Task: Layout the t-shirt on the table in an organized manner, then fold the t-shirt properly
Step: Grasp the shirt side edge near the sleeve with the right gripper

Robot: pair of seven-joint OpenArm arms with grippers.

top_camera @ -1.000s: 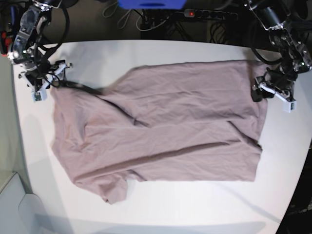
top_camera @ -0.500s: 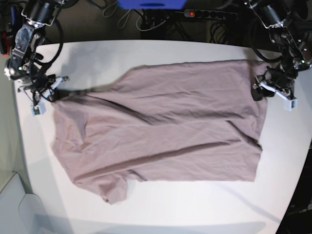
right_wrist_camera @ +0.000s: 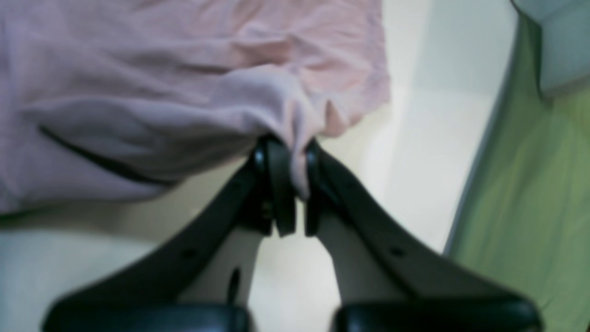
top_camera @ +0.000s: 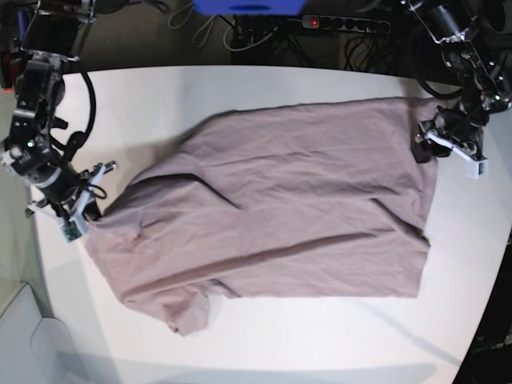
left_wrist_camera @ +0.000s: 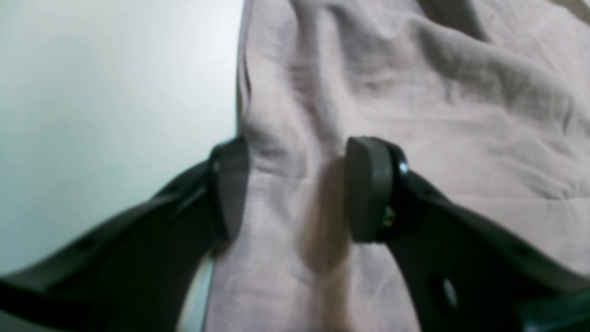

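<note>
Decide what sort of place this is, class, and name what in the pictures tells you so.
Most likely a robotics lab or workshop, not a home. Two robot arms work a t-shirt on a bare white table, and behind the table's far edge lie a power strip and tangled cables.

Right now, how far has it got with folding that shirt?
Still early. Done: the t-shirt lies mostly spread on the table, though wrinkled. In hand: the right gripper is shut on a bunched bit of cloth at one side; the left gripper stands open over the opposite edge. Left: smoothing it flat, with no fold made yet.
</note>
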